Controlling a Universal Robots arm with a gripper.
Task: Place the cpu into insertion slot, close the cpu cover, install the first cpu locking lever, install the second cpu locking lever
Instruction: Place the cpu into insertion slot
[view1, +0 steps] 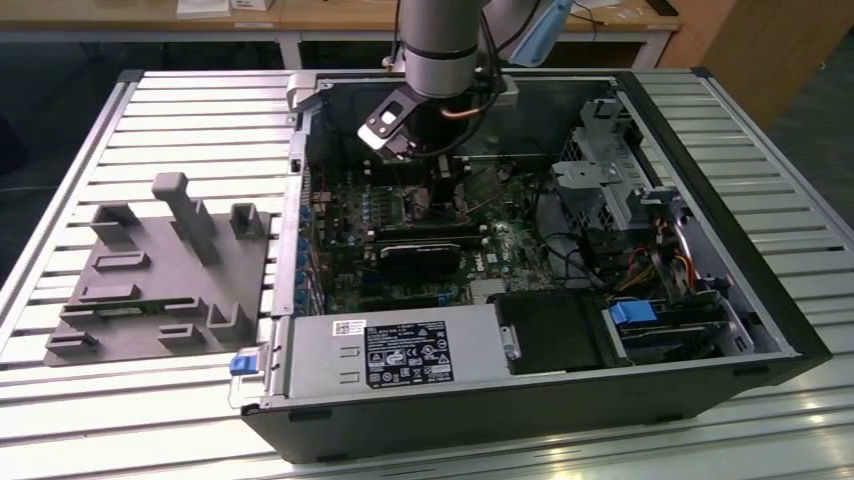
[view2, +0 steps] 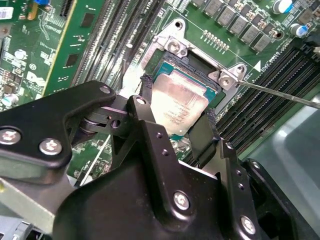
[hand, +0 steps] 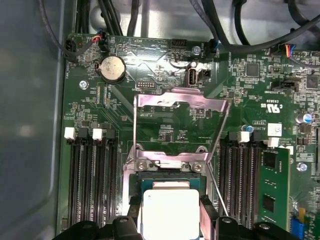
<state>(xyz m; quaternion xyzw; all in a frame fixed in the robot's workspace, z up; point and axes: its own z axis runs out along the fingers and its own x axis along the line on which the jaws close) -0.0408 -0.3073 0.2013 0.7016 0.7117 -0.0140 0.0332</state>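
Our tool (view2: 178, 100) grips the cpu (view2: 175, 109) at the insertion slot (view2: 199, 67), cpu cover (hand: 200, 100) open; we must seat it flat.

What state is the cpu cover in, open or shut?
Open: the cpu cover stands swung back from the insertion slot, leaving the cpu uncovered.

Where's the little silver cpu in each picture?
Exterior view: hidden under the arm, inside the computer case.
Second wrist view: the cpu between the gripper's fingers, over the insertion slot.
First wrist view: cpu between those fingers, beside the opened cpu cover.
Shared landmark: two silver screws, in both wrist views.
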